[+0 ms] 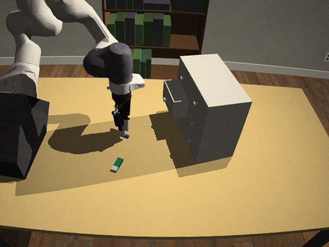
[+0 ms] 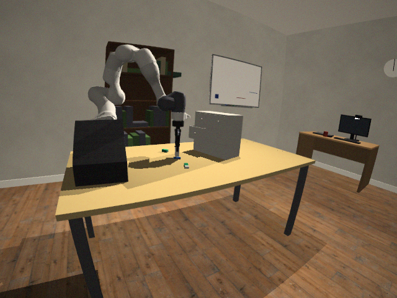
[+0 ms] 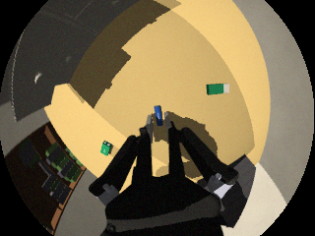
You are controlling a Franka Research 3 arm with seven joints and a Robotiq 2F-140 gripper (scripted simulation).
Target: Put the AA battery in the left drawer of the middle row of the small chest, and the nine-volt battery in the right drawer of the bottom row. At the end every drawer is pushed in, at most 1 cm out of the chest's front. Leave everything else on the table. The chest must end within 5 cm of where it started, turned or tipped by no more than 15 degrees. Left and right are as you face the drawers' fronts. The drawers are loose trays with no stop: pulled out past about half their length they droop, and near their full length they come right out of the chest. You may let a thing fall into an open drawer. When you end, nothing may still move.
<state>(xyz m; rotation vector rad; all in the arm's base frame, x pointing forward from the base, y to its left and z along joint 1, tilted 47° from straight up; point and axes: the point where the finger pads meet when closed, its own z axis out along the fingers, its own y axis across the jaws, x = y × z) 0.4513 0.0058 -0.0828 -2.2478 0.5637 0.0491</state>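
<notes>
The blue AA battery [image 1: 127,136] [image 2: 177,158] [image 3: 157,112] lies on the table. My gripper [image 1: 123,132] [image 2: 177,155] [image 3: 158,119] points down over it, its fingers slightly apart on either side of the battery's near end in the wrist view, with narrow gaps showing; it is open a little. A small green block [image 2: 164,150] [image 3: 106,147], which looks like the nine-volt battery, stands on the table; the arm hides it in the top view. The chest [image 1: 221,127] [image 2: 218,136] stands upright. Its middle-row left drawer [image 1: 179,108] [image 2: 196,131] is pulled partly out. The other visible drawers look pushed in.
A green and white block [image 1: 118,161] [image 2: 186,166] [image 3: 215,88] lies on the table [image 1: 212,199], on the side away from the bookshelf. The black robot base [image 1: 23,133] [image 2: 99,150] stands at the table's left. The pulled-out drawer juts toward the arm, above table height.
</notes>
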